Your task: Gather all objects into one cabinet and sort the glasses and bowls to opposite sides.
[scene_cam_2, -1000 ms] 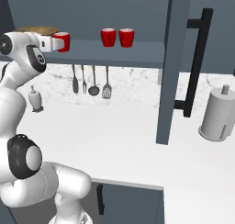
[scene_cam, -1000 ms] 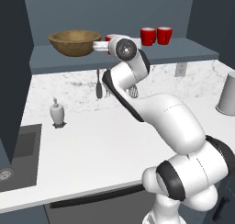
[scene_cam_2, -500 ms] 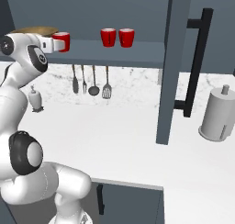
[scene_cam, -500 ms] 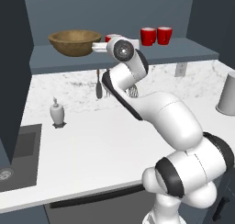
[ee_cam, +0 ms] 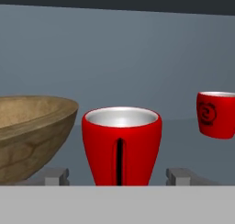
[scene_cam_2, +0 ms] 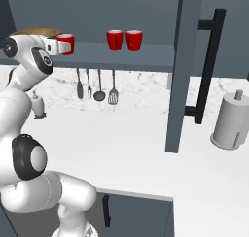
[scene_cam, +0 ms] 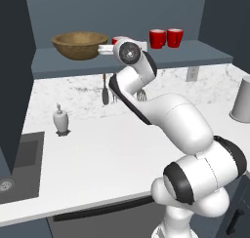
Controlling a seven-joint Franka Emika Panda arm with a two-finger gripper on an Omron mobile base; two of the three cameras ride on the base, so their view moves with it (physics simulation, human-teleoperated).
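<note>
On the left of the cabinet [scene_cam: 58, 66] shelf, the wooden bowl [scene_cam: 79, 45] is sitting upright, well inside the recess. Just to its right, the near red cup [ee_cam: 121, 145] is standing on the shelf board between the two finger tips of the gripper [ee_cam: 121, 176]. In the hand view the tips are standing clear of the cup wall on both sides, so the jaws are reading as open around the cup, not clamping it. Whether a grip is forming cannot be told. Further right, the two remaining red cups [scene_cam_2: 124, 39] are standing side by side, well apart from the bowl.

Judged status: gathering appears complete, as all four objects are occupying one cabinet. Sorting is still outstanding for the near cup, which is sitting beside the bowl rather than with the other cups.
</note>
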